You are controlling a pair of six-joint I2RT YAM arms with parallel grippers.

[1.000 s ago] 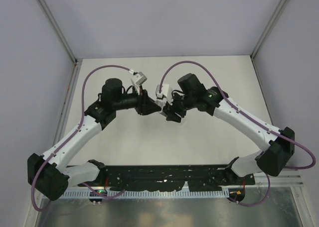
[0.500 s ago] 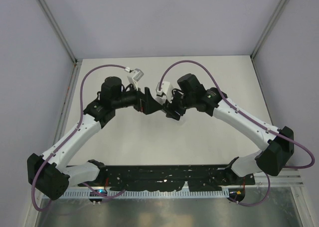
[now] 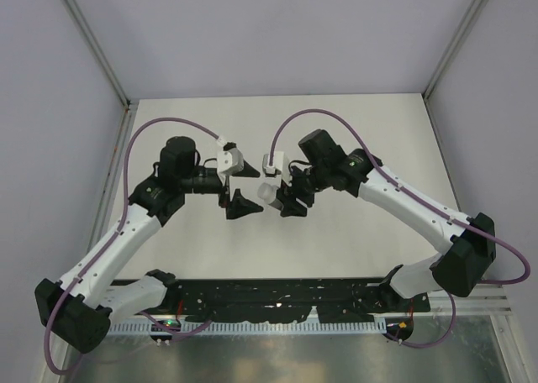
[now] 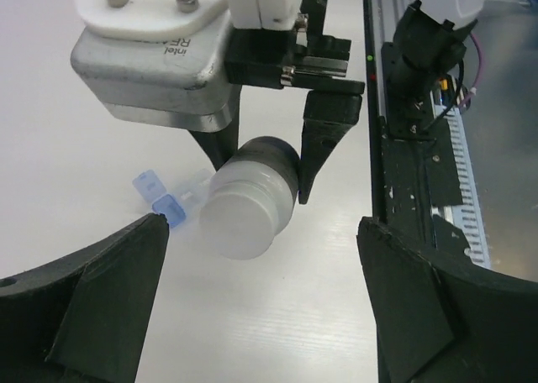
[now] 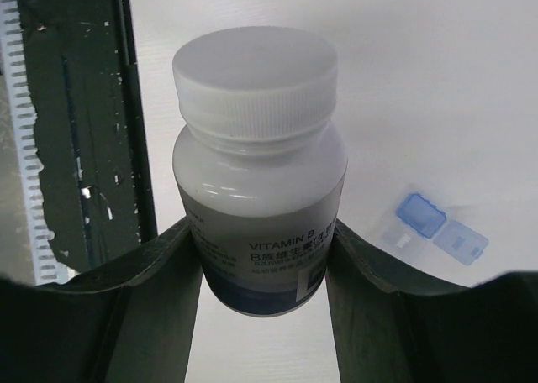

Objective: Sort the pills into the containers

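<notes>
Right gripper [image 5: 261,253], clamped on bottle [image 5: 256,190] low on the body, one dark finger pressed against each side of the label [image 5: 277,249]. Bottle round, white screw cap [image 5: 255,76] fitted, label marked VITAMIN B above a dark blue band; held near level over the middle of the table [image 3: 353,131], capped end turned toward the other arm. Left gripper [image 3: 244,188], jaws spread wide and holding nothing, facing the capped end from just beside it; in the left wrist view one finger low at each edge, well clear of the cap. Pill box, small, clear, blue-lidded, on the white tabletop near the bottle: partly behind it from the left wrist, off to one side from the right wrist. Second blue piece just beside the blue lid; joined or loose, cannot tell. Grippers close together, not touching. Purple cable [image 3: 160,127] looped above each arm. Contents of bottle and pill box not discernible.
</notes>
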